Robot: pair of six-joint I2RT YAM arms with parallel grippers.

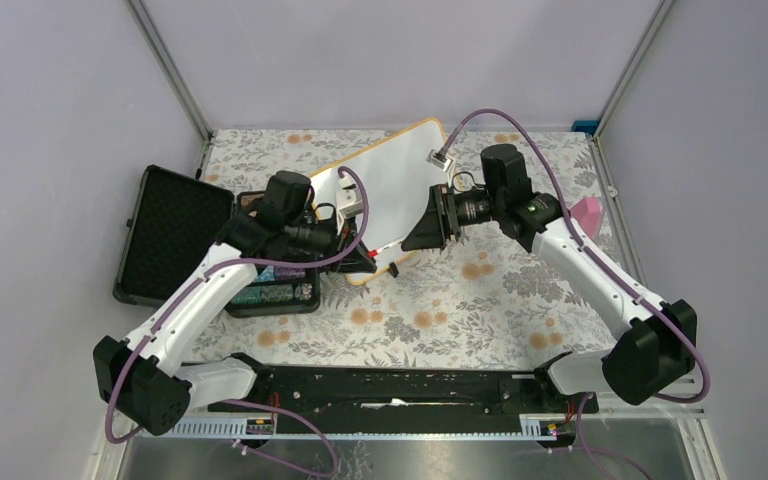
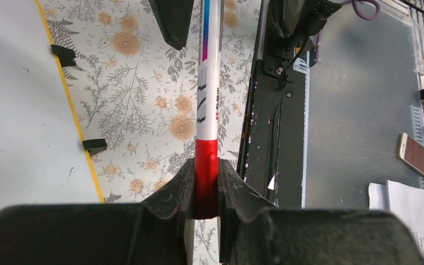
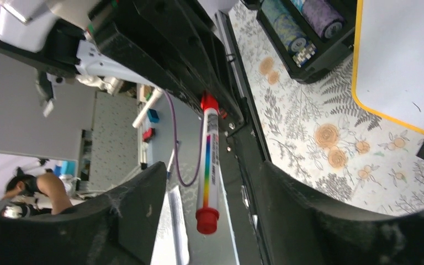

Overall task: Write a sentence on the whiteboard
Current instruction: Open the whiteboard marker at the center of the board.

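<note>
Currently: left claw [image 2: 205, 187] — clamped on the marker's [image 2: 208, 83] red end, just beside the whiteboard's [image 1: 400, 175] near edge; right claw [image 3: 215, 207] — jaws apart, flanking the marker's far cap, gripping nothing.

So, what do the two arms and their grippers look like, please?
Both the left arm and the right arm have smooth white shells with bulky black joints. A purple cable loops along each arm. The left gripper and right gripper are matte black, with wedge-shaped, rough-surfaced fingers.
</note>
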